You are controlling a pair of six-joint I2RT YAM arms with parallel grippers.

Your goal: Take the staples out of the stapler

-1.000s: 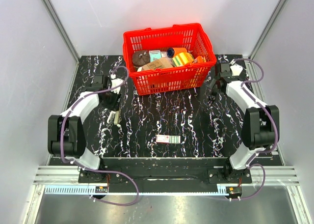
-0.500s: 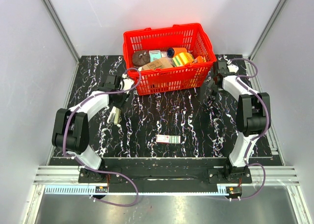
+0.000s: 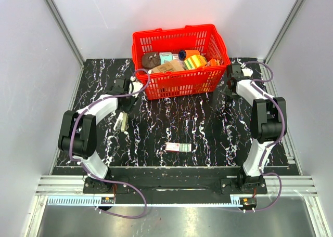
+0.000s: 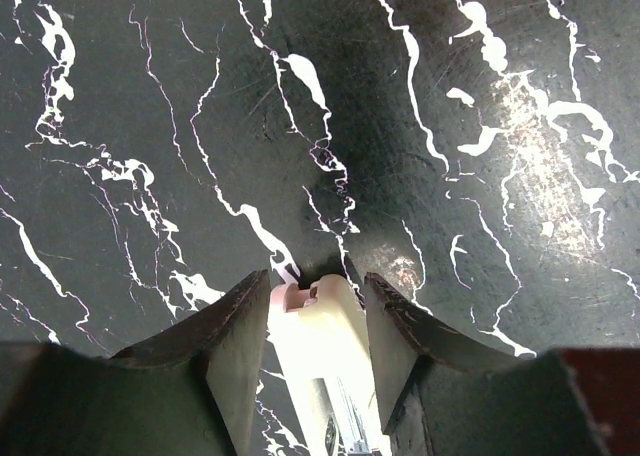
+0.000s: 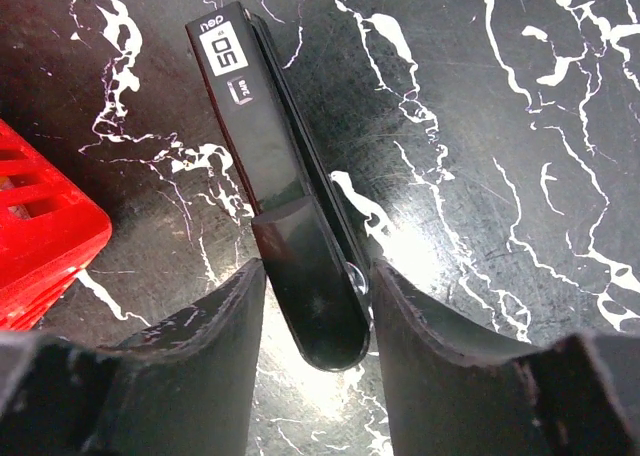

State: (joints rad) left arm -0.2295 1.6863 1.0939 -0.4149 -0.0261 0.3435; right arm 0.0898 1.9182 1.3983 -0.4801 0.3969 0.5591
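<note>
Quick status from my end. The stapler (image 5: pixel 285 191) is lying on the black marbled tabletop (image 3: pixel 208 128), just off the near right corner of the red basket (image 3: pixel 179 83), with a corner of the basket showing at the left edge of the right wrist view. It's the slim black one, label end pointing away from the camera and the rounded end tucked in between the fingers (image 5: pixel 200 356) of the right pincer (image 5: pixel 318 266).

That pincer straddles the stapler, one finger on each side and very close, but a sliver of tabletop shows along one side. So I honestly can't tell whether it's pressing on the stapler or just hovering around it.

Over on the left, the left pincer (image 4: pixel 315 276) is clenched around the end of a cream oblong thing (image 4: pixel 318 326). It fills the gap between the fingers and touches both of them, and it has a small pinkish bit at its tip. From the top camera it sits near the left edge of the tabletop, well apart from the stapler.

There's also a small red-and-white box (image 3: pixel 178 147) lying flat near the front middle — neither arm is near it.
</note>
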